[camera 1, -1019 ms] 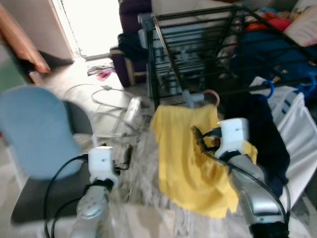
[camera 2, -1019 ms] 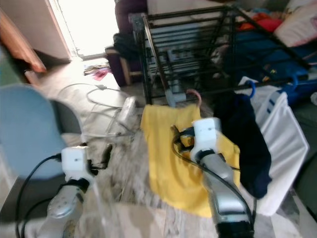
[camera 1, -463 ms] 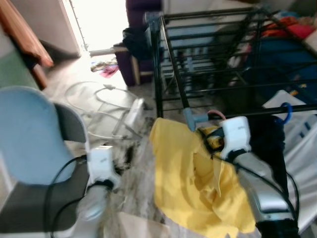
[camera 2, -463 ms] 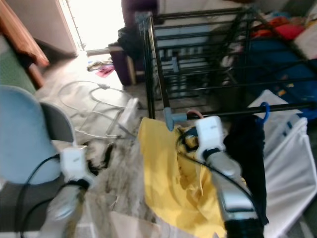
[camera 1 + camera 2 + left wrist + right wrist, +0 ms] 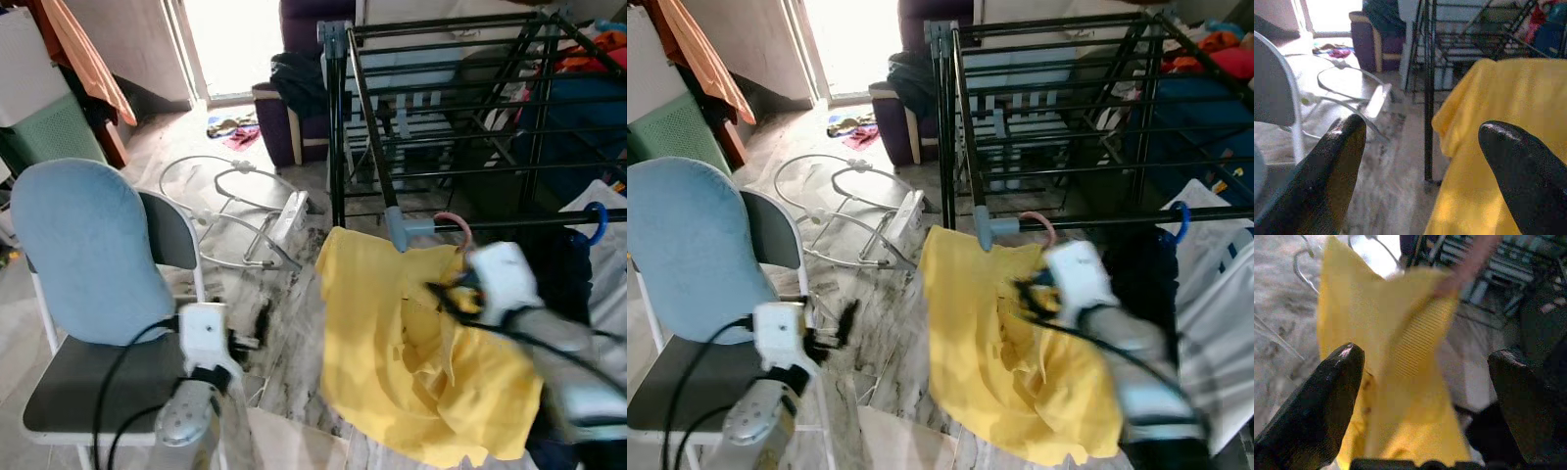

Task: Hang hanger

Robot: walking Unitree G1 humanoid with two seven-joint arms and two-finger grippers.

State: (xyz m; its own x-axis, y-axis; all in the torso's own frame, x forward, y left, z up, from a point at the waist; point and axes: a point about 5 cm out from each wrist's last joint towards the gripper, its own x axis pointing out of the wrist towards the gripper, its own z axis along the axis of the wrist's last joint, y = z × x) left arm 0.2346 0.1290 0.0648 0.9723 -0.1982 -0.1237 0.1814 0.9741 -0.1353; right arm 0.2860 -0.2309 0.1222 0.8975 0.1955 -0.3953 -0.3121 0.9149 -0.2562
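Note:
A yellow shirt (image 5: 392, 343) hangs on a pink hanger whose hook (image 5: 454, 220) sits over the low front rail (image 5: 519, 222) of the black drying rack (image 5: 441, 22). My right gripper (image 5: 443, 291), blurred by motion, is at the shirt's collar just below the hook. In the right wrist view it (image 5: 1425, 396) is open, with the yellow shirt (image 5: 1386, 333) and the pink hook (image 5: 1469, 264) ahead of its fingers. My left gripper (image 5: 253, 328) is held low to the shirt's left, over the floor. It (image 5: 1425, 166) is open, with nothing between its fingers.
A blue-backed folding chair (image 5: 83, 255) stands at my left. A white wire frame (image 5: 245, 196) lies on the marble floor beyond it. A dark garment (image 5: 558, 269) on a blue hanger (image 5: 596, 220) hangs right of the shirt. Cardboard (image 5: 284, 441) lies at my feet.
The whole view has shifted and sharpened. My right arm has drawn down and to the right and is now blurred. The left arm has moved too.

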